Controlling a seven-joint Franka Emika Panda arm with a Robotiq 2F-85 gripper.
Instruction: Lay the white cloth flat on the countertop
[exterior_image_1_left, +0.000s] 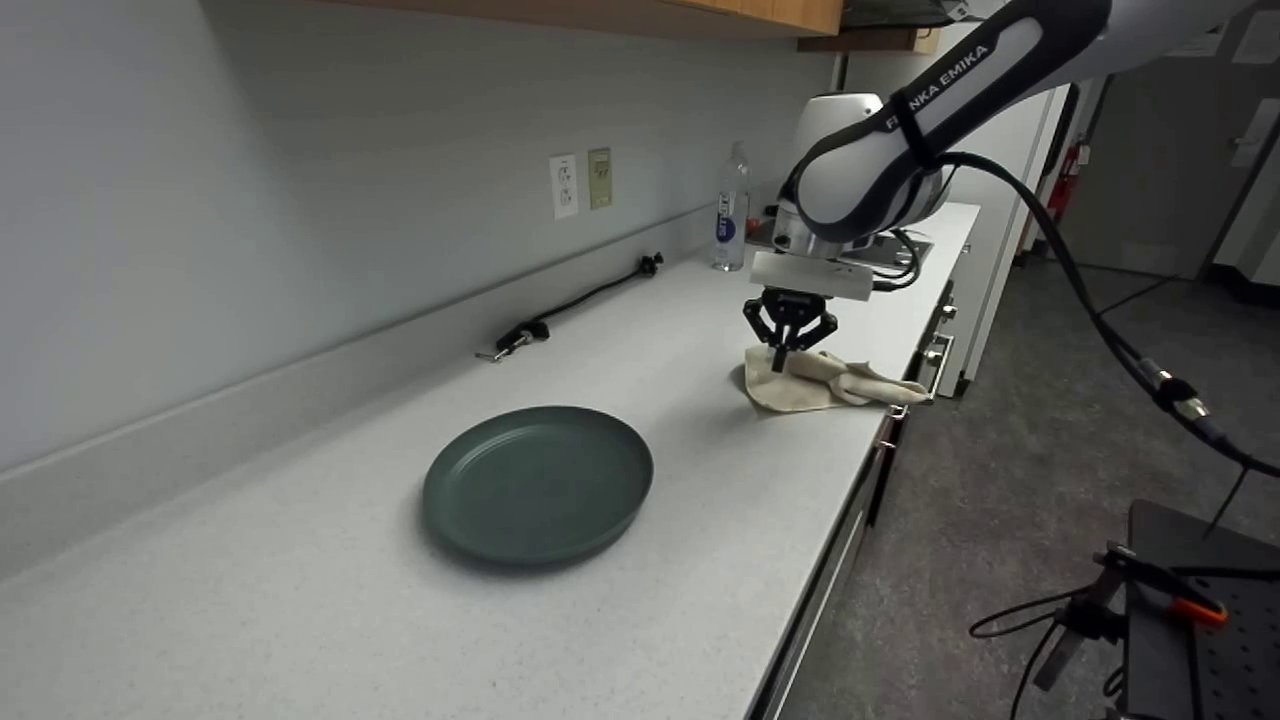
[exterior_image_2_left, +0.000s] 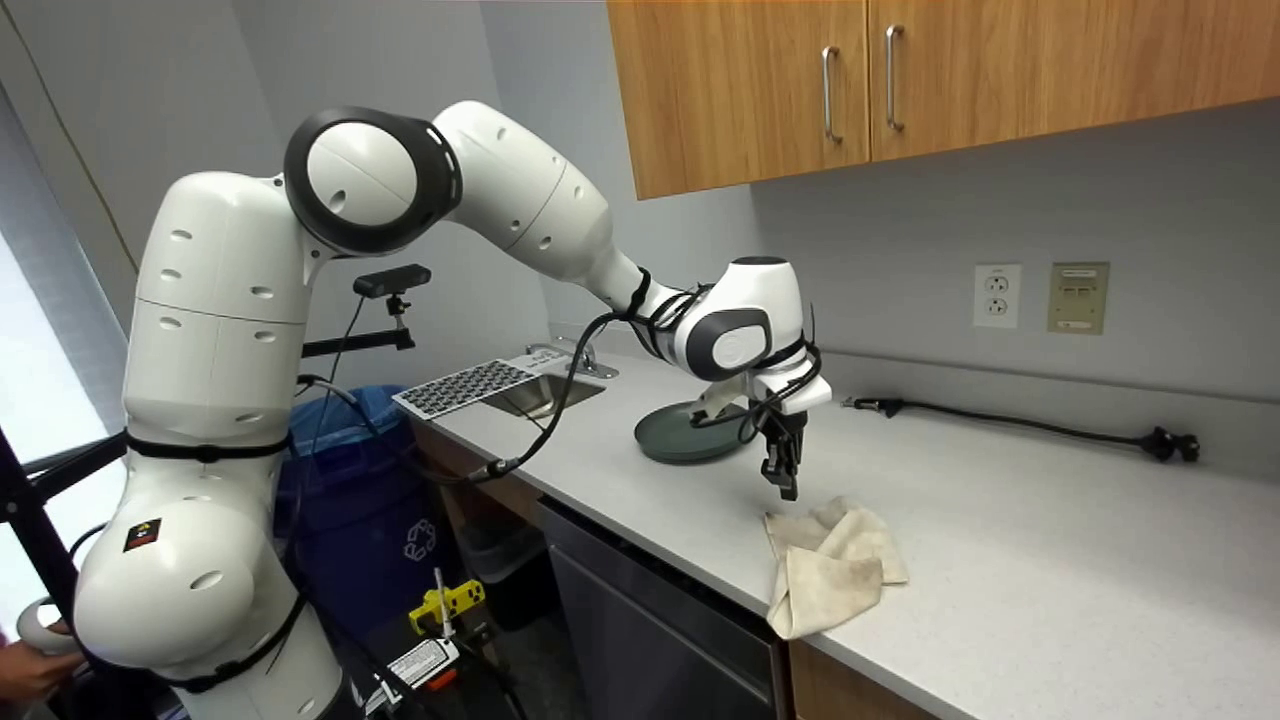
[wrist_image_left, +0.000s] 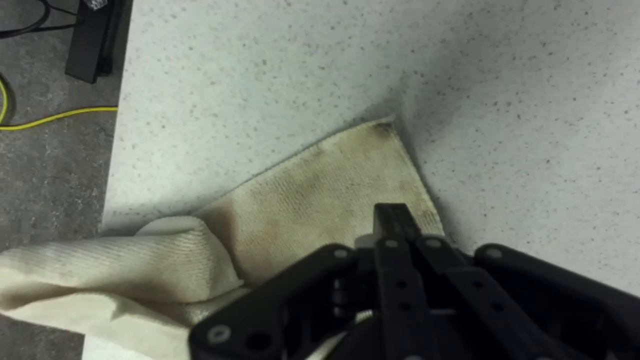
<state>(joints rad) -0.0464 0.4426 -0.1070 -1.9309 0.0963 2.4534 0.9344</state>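
Observation:
The white cloth (exterior_image_1_left: 815, 385) lies on the countertop (exterior_image_1_left: 300, 620), off-white with tan stains. Its flat corner part (wrist_image_left: 310, 195) shows in the wrist view, while the rest is bunched into folds (wrist_image_left: 165, 260) that reach past the counter's front edge. In an exterior view the cloth (exterior_image_2_left: 830, 585) looks crumpled, with a corner at that edge. My gripper (wrist_image_left: 392, 206) is shut, its fingertips together and nothing seen between them. It points down over the cloth's flat part; in an exterior view the gripper (exterior_image_2_left: 787, 492) appears a little above the cloth, apart from it.
A dark green round plate (exterior_image_1_left: 540, 487) sits farther along the counter. By the backsplash lies a black cable with clamps (exterior_image_2_left: 1030, 425). A clear bottle (exterior_image_1_left: 732, 215) stands near the wall, and a sink (exterior_image_2_left: 545, 397) is at the far end. Wooden cabinets (exterior_image_2_left: 740, 95) hang above.

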